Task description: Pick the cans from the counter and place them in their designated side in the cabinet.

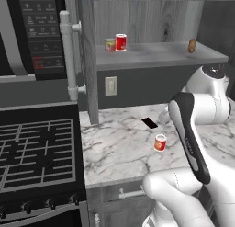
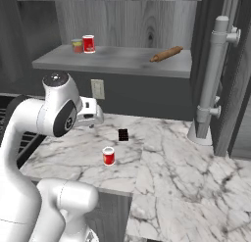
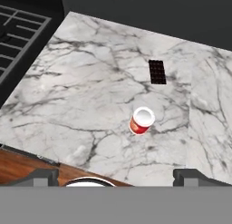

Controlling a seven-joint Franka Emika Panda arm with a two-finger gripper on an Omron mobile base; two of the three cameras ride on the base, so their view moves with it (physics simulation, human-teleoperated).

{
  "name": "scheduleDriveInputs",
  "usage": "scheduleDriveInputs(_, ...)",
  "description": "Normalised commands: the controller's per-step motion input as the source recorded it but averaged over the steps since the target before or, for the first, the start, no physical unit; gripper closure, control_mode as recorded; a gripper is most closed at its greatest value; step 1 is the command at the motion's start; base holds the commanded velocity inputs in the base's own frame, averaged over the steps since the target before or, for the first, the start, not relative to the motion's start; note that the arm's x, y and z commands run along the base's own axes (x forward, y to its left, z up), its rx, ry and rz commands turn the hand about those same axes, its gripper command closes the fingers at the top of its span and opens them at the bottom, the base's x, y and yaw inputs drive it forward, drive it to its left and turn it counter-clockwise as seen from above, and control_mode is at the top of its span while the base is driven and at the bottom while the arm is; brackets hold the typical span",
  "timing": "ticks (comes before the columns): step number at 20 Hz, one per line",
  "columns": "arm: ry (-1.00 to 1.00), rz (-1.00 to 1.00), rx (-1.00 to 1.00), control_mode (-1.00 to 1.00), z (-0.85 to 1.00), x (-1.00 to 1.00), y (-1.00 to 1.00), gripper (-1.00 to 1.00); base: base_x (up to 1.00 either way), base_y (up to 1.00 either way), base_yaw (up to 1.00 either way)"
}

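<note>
1. A white marble counter with grey veins point(image 1: 119, 150) runs under a grey wood-grain wall cabinet point(image 1: 137, 14), with a black gas stovetop point(image 1: 36, 152) butting against the counter's edge on one side.
2. Taking the small black rectangular mark on the marble point(image 1: 149, 123) as the landmark: an orange-red can with a cream label patch point(image 1: 160, 142) stands upright on the counter just nearer the robot than that mark, close to it but not touching (the hand view shows its pale top from above point(image 3: 142, 120)).
3. Above and behind the mark, the cabinet's flat grey shelf board point(image 2: 122, 62) carries a plain red can with a pale top point(image 1: 120, 42), upright, at the end that meets the upright grey wood panel point(image 1: 87, 56).
4. Touching or just beside that red can, toward the panel, is a yellowish-tan banded red can point(image 1: 110, 45).
5. At the shelf's other end, well apart from the cans, lies a small brown rolling-pin-shaped object point(image 2: 166, 54).
6. On the dark wall below the shelf, behind the mark, sits a pale outlet plate point(image 1: 111, 86).
7. The two-finger gripper point(image 3: 115, 175) hangs above the counter on the robot's side of the mark, its jaws spread wide with nothing between them; the orange-red can is below it, apart from both dark finger tips point(image 3: 41, 177).
</note>
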Motion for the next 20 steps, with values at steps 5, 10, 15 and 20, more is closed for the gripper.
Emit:
scheduleDriveInputs(5, 0.0, -0.04, 0.0, -1.0, -0.23, 0.0, -0.14, -1.0, 0.0, 0.0, 0.0)
scheduleDriveInputs(10, 0.0, -0.05, 0.0, -1.0, -0.2, 0.0, -0.11, -1.0, 0.0, 0.0, 0.0)
scheduleDriveInputs(15, 0.0, -0.04, 0.0, -1.0, -0.19, 0.07, -0.04, -1.0, 0.0, 0.0, 0.0)
scheduleDriveInputs(20, 0.01, -0.02, 0.01, -1.0, -0.15, 0.24, 0.0, -1.0, 0.0, 0.0, 0.0)
